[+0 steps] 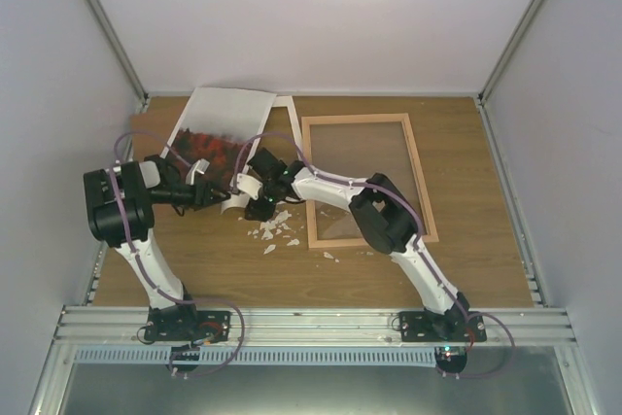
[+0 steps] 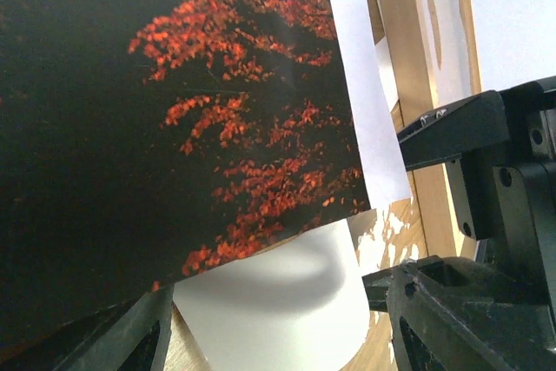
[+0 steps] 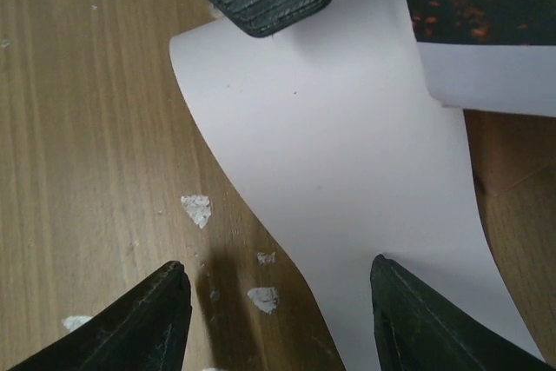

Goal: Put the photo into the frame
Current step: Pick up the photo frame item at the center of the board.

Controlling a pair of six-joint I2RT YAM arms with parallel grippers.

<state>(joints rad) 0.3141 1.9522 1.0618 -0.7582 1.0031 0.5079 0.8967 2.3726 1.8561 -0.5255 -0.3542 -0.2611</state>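
Right fingers over white strip, wooden table

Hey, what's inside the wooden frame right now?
Only the clear pane, with the table wood showing through it. The photo is not inside; it sits lifted to the left of the frame. The right arm crosses the left side and the near edge, hiding those parts.

White-bordered red-orange photo, pale-wood frame

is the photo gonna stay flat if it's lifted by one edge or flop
Likely floppy, though the photo stays nearly flat at its white border now. Probably light, thin paper, so it may crease if pinched hard.
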